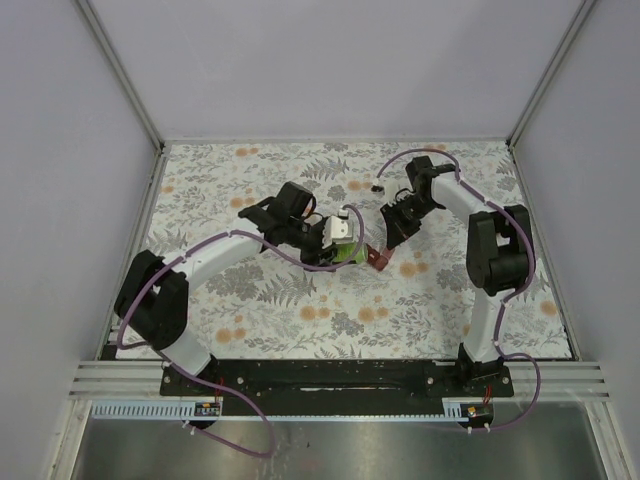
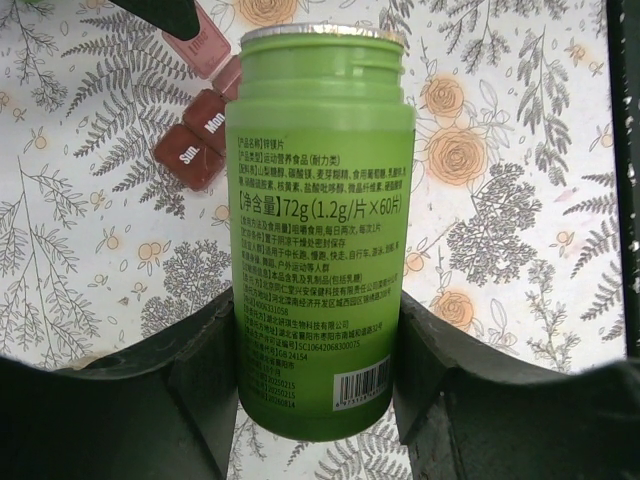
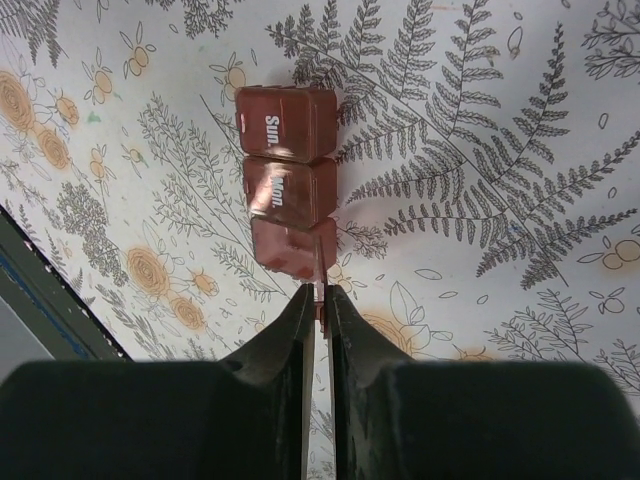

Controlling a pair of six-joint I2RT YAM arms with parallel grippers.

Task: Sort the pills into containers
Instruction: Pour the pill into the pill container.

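Near the middle of the tabletop [image 1: 250, 320], the left pincer [image 2: 318, 320] grips the green bottle [image 2: 320, 200] by its lower body. The bottle's cap is off, and its threaded mouth points toward the pill box [image 3: 285, 190], which lies at about 8 o'clock of that mouth in the left wrist view. The right pincer [image 3: 318, 300] is closed tight on a thin reddish edge at the near end of the pill box, that of a raised lid. I judge the sorting to be at an early stage, with the bottle open and in hand and a compartment already open. No pills can be made out on the cloth, in the bottle or in the box, so nothing shows as sorted. The two farther compartments, at 12 o'clock of the right pincer, look shut and read "Sun." and "Mon."; the nearest lid's label is too blurred to read. The bottle's label is in Chinese print and includes "72g (1.2g/片×60片)", with a barcode near the base. A small dark item [image 1: 378, 186] lies well apart at 12 o'clock of the box, and I cannot tell what it is.
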